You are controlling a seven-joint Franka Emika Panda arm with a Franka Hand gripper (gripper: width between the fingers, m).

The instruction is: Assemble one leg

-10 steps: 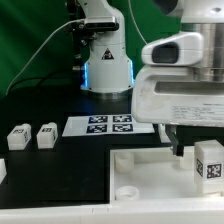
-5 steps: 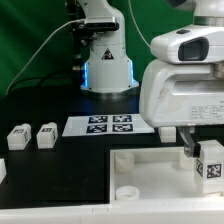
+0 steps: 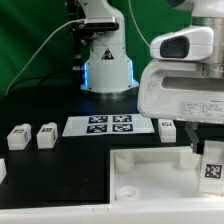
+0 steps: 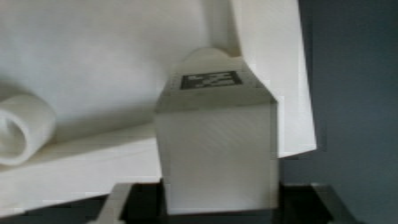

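1. Two small white blocks [image 3: 18,137] and [image 3: 46,135], each bearing a black-and-white tag, stand side by side on the dark desk [image 3: 60,170] at the exterior view's left; a sliver of another white piece [image 3: 2,172] shows at the very edge below them.
2. Beside them, toward the middle, lies the marker board [image 3: 108,125], flat on the desk with its printed tags facing up.
3. Behind the board rises the robot base [image 3: 107,60], white with a blue glowing ring, cables trailing off to the exterior view's left against a green backdrop.
4. Another tagged block [image 3: 168,126] sits just past the board's right end, partly hidden by the arm's bulky white wrist housing [image 3: 180,90], which blocks much of the exterior view's right.
5. A large white panel [image 3: 150,180] fills the foreground; a round hole [image 3: 127,191] is in its near corner, and the wrist view shows a round hole rim [image 4: 18,122] on the panel beside the held part.
6. The pincer [image 3: 205,152] is clamped on the leg [image 3: 212,168], dark fingers [image 4: 143,205] pressing its sides.
7. The leg is a chunky white block with a tapered tip, upright over the panel's right part, tag [image 4: 215,80] near its far end; whether it touches the panel cannot be told.
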